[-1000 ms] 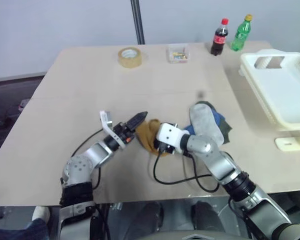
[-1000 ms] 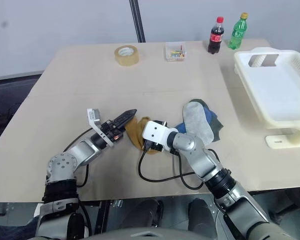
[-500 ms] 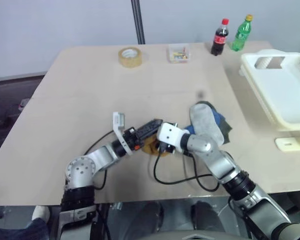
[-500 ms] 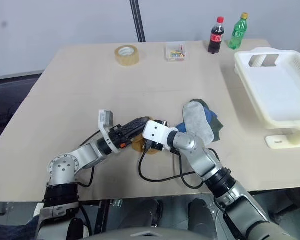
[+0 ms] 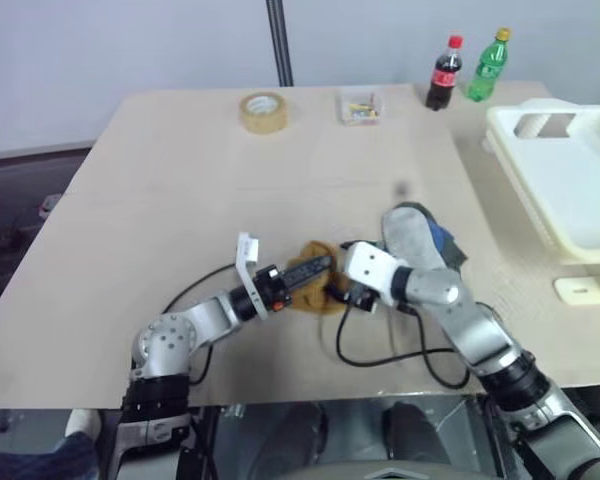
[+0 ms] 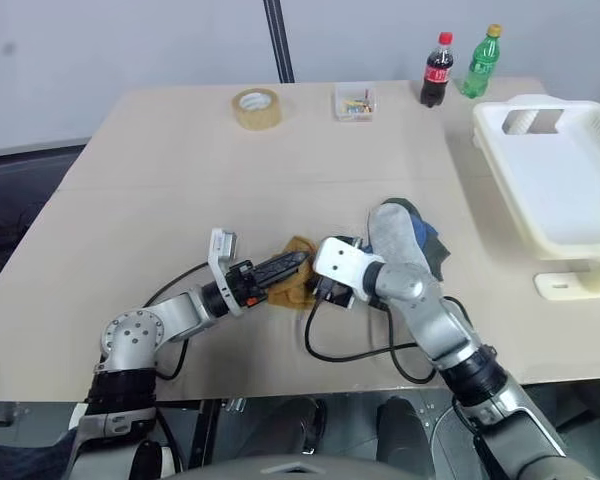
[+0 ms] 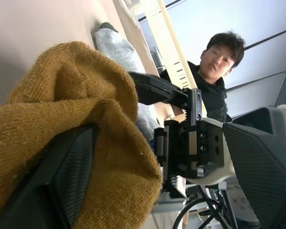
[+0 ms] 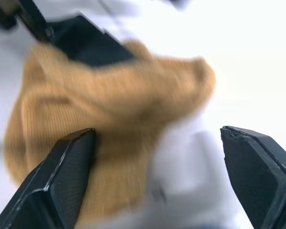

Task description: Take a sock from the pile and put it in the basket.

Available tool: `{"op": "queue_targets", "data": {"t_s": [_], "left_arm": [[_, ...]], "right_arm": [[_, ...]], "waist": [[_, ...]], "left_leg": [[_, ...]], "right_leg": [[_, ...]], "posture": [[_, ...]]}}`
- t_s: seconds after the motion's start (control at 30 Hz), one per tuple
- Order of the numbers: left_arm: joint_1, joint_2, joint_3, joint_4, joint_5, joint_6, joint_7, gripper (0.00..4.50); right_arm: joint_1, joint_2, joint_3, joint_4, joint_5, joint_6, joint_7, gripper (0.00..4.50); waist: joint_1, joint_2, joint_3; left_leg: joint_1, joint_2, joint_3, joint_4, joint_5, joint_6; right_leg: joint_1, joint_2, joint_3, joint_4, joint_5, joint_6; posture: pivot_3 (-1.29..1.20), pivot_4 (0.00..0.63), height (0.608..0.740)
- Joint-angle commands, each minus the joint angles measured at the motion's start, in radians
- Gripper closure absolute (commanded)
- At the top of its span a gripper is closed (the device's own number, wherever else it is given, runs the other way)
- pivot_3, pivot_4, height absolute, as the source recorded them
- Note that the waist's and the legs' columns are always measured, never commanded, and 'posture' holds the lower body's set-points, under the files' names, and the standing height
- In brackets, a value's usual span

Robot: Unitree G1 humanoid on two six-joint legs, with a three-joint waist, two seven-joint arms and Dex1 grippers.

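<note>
Sock (image 5: 315, 290) in mustard wool lies bunched on the desk (image 5: 180, 180) at the near left edge of the pile (image 5: 415, 245), drawn a little apart from the grey sock (image 5: 410, 238) and the blue one (image 5: 438, 238) that lie heaped behind it, which makes it the easiest piece to single out. The left tool (image 5: 315, 270) reaches in level from the left with its fingers spread wide, one black finger (image 7: 66, 176) pressed against the knit while wool bulges over it, so the fabric sits in the mouth of the tool without being pinched. The right tool (image 6: 310, 283) comes in from the other side, angled down toward the same lump, and its wrist view shows both fingers standing far apart with the sock between and ahead of them; it grips nothing either. The two tools face each other across the sock, probably so that one can steady or gather the loose fabric while the other takes hold. The basket (image 5: 570, 190) stands well apart at the far right of the desk, its open top facing up and ready to receive, so a carry across the desk is yet to come. A tape roll (image 5: 262, 112), a small clear box (image 5: 360, 106) and two bottles (image 5: 467, 72) stand along the far edge, clear of that path. A person (image 7: 219, 62) shows beyond the right tool in the left wrist view
</note>
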Motion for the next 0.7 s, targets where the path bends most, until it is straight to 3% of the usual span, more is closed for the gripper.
{"op": "queue_targets", "data": {"t_s": [0.03, 0.27, 0.5, 0.7], "left_arm": [[0.001, -0.004, 0.009, -0.002, -0.002, -0.006, -0.016, 0.00], [0.014, -0.003, 0.012, -0.012, -0.007, -0.005, -0.037, 0.00], [0.016, -0.004, 0.021, -0.018, -0.013, -0.010, -0.050, 0.00], [0.023, -0.004, 0.024, -0.037, -0.014, -0.009, -0.053, 0.00]], "right_arm": [[0.021, -0.010, -0.128, -0.073, 0.094, 0.086, 0.011, 0.11], [-0.002, 0.103, -0.316, -0.119, 0.352, 0.335, -0.018, 0.11], [-0.065, 0.212, -0.250, -0.086, 0.418, 0.414, -0.085, 0.11], [-0.078, 0.214, -0.184, -0.019, 0.416, 0.403, -0.091, 0.11]], "waist": [[0.000, 0.000, 0.000], [-0.004, -0.001, 0.003], [-0.004, -0.001, 0.003], [-0.005, -0.001, 0.003]], "left_leg": [[0.000, 0.000, 0.000, 0.000, 0.000, 0.000], [0.000, 0.001, 0.000, -0.001, 0.000, 0.000], [-0.003, 0.000, 0.001, -0.002, 0.000, 0.000], [-0.006, 0.000, 0.001, -0.002, 0.000, 0.000]], "right_leg": [[0.000, 0.000, 0.000, 0.000, 0.000, 0.000], [0.000, 0.000, 0.001, 0.000, 0.000, 0.000], [-0.004, 0.000, 0.001, 0.000, 0.000, 0.000], [-0.008, 0.000, 0.001, 0.000, 0.000, 0.000]], "posture": [[0.00, 0.150, 0.740], [0.00, 0.150, 0.740], [0.00, 0.150, 0.740], [0.00, 0.150, 0.740]]}}
